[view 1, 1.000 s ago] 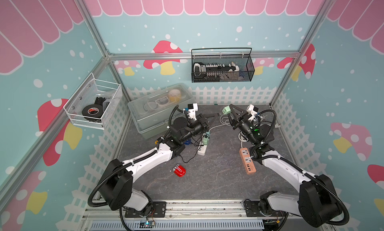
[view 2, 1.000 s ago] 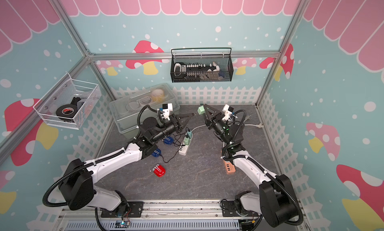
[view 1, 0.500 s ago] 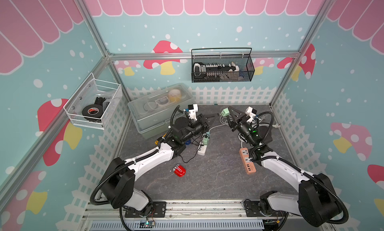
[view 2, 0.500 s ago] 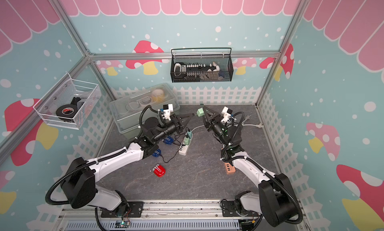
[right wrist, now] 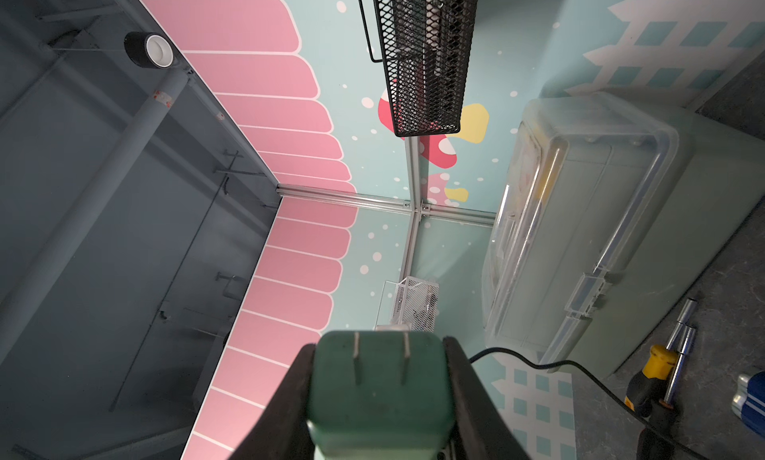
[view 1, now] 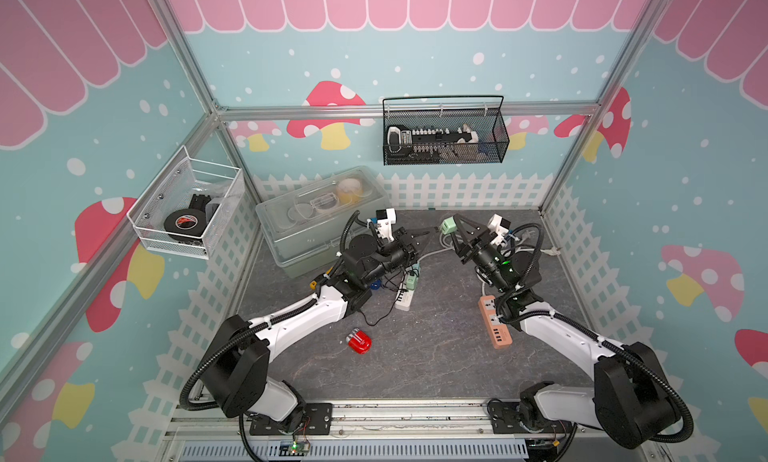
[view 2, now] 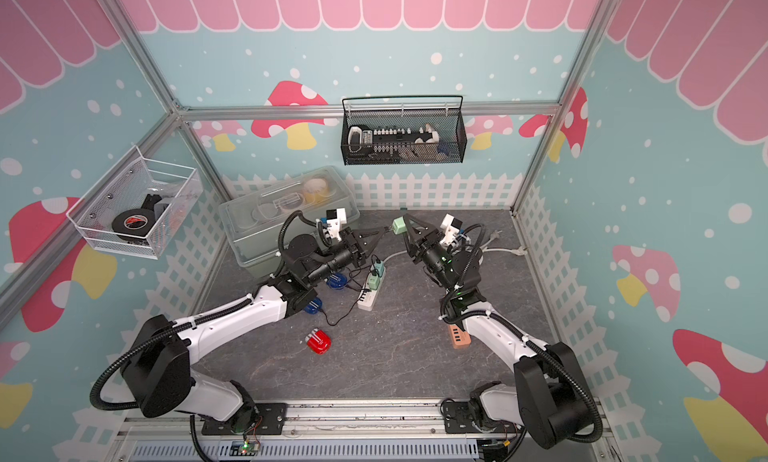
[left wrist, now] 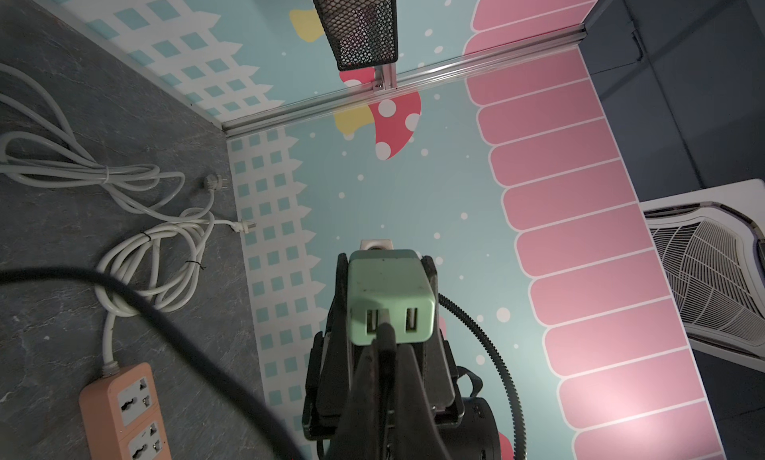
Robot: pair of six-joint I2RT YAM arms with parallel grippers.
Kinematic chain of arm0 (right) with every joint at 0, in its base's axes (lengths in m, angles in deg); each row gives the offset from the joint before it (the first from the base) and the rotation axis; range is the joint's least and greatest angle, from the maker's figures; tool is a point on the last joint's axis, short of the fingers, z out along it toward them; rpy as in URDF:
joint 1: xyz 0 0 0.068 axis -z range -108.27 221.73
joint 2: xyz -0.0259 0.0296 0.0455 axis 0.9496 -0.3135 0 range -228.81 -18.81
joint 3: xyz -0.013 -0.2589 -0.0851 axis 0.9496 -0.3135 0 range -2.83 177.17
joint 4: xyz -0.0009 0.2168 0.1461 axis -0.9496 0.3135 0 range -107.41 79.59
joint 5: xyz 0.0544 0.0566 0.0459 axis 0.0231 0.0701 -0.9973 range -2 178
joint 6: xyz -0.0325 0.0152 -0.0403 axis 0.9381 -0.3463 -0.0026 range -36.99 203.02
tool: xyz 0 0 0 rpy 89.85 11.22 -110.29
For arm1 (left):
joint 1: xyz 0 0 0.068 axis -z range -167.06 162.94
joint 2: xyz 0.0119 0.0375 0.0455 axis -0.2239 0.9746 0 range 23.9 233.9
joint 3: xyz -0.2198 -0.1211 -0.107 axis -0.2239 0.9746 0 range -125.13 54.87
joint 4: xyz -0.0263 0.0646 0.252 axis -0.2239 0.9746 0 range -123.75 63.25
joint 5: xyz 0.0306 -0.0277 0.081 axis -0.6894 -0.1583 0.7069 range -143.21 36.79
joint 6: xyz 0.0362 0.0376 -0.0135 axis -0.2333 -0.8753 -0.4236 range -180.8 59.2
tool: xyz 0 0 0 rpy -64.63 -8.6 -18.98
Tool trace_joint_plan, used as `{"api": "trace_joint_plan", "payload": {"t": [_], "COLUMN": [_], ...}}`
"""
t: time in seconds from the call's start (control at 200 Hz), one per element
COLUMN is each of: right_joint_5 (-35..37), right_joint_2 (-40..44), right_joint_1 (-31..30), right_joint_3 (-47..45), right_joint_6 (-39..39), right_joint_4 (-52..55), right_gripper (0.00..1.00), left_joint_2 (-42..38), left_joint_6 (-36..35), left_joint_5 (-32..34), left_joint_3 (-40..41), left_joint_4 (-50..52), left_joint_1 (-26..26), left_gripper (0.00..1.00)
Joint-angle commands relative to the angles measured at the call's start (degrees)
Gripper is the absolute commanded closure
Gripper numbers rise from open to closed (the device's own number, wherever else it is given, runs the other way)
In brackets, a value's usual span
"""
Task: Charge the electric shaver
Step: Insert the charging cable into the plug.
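Note:
My right gripper (view 1: 452, 228) (right wrist: 378, 354) is raised above the table and shut on a pale green USB charger (view 1: 448, 226) (view 2: 399, 224) (right wrist: 378, 379), prongs pointing back toward its wrist. My left gripper (view 1: 430, 232) (left wrist: 387, 342) is shut on the black USB plug (left wrist: 385, 334) of a thin black cable. The plug's tip sits at the left port of the charger (left wrist: 391, 288); how deep it is in, I cannot tell. The cable trails down toward a blue shaver-like body (view 2: 312, 305) under my left arm. A similar red one (view 1: 359, 341) lies alone on the table.
A white power strip (view 1: 405, 295) with small chargers lies below my left gripper. An orange power strip (view 1: 494, 322) (left wrist: 124, 408) lies beside my right arm, coiled white cords (left wrist: 157, 247) behind it. A clear lidded box (view 1: 320, 219) stands at the back left, a screwdriver (right wrist: 654, 375) beside it.
My left gripper has barely moved, holding the plug up to the charger. The right gripper has tilted the charger slightly toward it.

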Motion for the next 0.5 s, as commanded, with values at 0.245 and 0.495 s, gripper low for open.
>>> {"api": "trace_joint_plan", "payload": {"t": [0.245, 0.495], "right_joint_5": [0.5, 0.1], "right_joint_2": [-0.1, -0.3], "right_joint_1": [-1.2, -1.6], "right_joint_3": [1.8, 1.4], "right_joint_6": [-1.4, -1.1], "right_joint_4": [-3.9, -3.0], "right_gripper": [0.97, 0.97], "left_joint_2": [1.2, 2.1], "left_joint_6": [0.0, 1.1], "left_joint_5": [-0.1, -0.9], "left_joint_3": [-0.9, -2.3], "left_joint_4": [-0.2, -1.2], "left_joint_1": [0.0, -0.2], "left_gripper": [1.0, 1.0]}}
